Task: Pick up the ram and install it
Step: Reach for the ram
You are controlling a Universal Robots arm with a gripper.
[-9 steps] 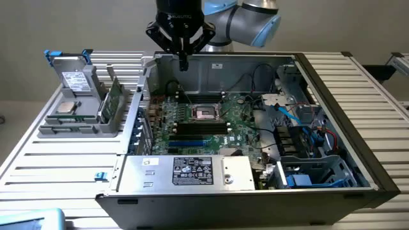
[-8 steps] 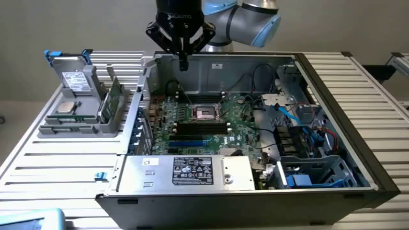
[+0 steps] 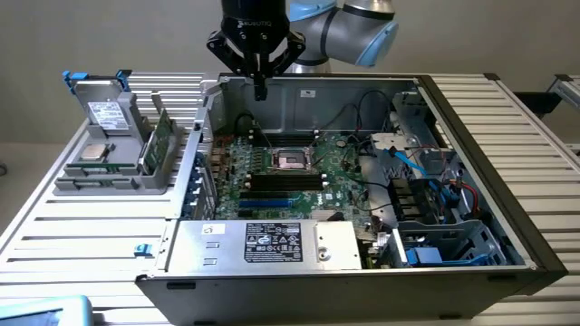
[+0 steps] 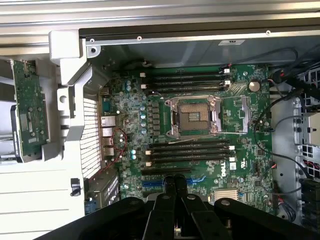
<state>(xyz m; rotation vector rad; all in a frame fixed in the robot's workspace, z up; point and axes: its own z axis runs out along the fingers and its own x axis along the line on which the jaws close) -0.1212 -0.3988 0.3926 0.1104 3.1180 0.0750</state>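
Above the motherboard in the open computer case point(image 3: 317, 299), the gripper point(image 3: 260, 92) on the grey-and-blue arm point(image 3: 354, 27): black fingers pressed together, pinching nothing. Hangs clear of the case's metal, tips pointed down toward the green motherboard point(image 3: 272, 197) lying flat on the case floor. In the wrist view, the same closed gripper point(image 4: 175, 181) seen against that board, with the long black memory slots point(image 4: 187, 150) and the open processor socket point(image 4: 195, 117) at the case's centre. Touches neither.

Outside the case, just beside its side wall on the exterior view's left, the ram point(image 3: 161, 144): a thin green stick, standing on edge in a grey holder point(image 3: 109, 183). Sits untouched, well apart from the gripper. In the wrist view, a wide green circuit card, not the ram, appears just past the case's perforated wall.

In the same holder, a square silver processor chip point(image 3: 94, 151) and a grey drive with blue tabs point(image 3: 104, 102), upright at the holder's back.

Inside the case, along the wall nearest the exterior camera, a silver power supply point(image 3: 263, 246) with a black label. On the case's side opposite the ram, a drive cage point(image 3: 444, 238) among loose cables. Under the case, a white slatted table point(image 3: 517, 129).
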